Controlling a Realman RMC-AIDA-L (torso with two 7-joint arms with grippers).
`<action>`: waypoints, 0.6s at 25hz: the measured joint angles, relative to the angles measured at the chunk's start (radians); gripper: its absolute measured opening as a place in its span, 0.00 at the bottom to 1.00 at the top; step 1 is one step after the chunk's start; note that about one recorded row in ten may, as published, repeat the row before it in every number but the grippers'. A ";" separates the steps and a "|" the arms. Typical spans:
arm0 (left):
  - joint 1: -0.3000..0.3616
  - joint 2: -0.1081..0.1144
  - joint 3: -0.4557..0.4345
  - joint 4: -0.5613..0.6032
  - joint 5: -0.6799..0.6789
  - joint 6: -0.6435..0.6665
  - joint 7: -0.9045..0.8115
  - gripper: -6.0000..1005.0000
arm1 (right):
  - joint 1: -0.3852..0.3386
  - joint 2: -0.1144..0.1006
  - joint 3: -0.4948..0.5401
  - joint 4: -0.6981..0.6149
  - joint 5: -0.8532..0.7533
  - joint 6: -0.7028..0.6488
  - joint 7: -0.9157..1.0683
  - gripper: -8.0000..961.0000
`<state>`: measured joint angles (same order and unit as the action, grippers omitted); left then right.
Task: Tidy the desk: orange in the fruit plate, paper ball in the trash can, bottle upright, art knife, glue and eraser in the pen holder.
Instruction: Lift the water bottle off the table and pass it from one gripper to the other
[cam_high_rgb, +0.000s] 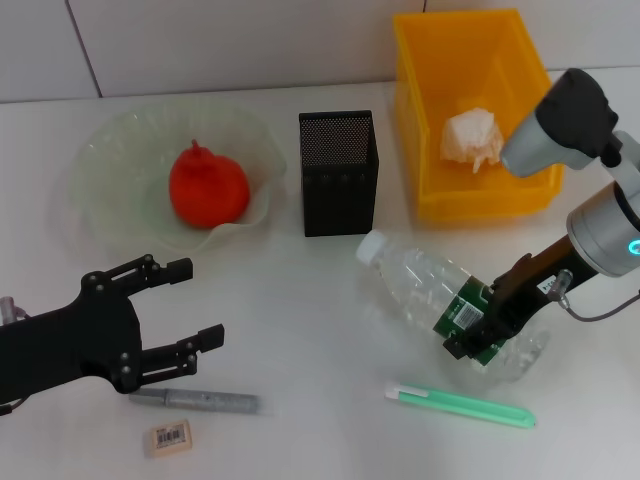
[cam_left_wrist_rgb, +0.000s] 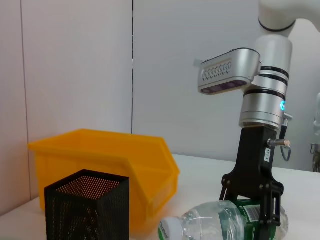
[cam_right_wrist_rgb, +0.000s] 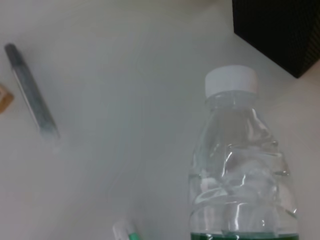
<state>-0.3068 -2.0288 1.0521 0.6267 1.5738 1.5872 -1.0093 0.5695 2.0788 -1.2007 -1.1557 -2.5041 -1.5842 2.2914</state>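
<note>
Bottle (cam_high_rgb: 440, 295) lies flat, cap toward pen holder (cam_high_rgb: 338, 172), apparently.

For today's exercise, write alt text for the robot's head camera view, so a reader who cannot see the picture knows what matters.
The right tool grips a clear bottle lying on its side on a white table. Behind stand a black pen holder, a fruit plate holding an orange, and a yellow trash can with a paper ball. The left tool hovers open above a grey pen and an eraser.
</note>
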 joint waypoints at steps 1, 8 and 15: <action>0.000 -0.002 -0.001 0.000 0.000 0.001 0.000 0.81 | -0.012 0.000 0.008 -0.003 0.013 0.005 -0.016 0.80; -0.001 -0.038 -0.138 -0.023 -0.026 0.061 0.003 0.81 | -0.126 0.002 0.147 0.009 0.294 0.014 -0.277 0.80; -0.014 -0.034 -0.173 -0.132 -0.164 0.142 0.024 0.81 | -0.195 -0.002 0.296 0.158 0.607 -0.015 -0.661 0.80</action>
<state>-0.3210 -2.0630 0.8789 0.4948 1.4100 1.7294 -0.9854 0.3740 2.0770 -0.9045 -0.9976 -1.8967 -1.5988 1.6299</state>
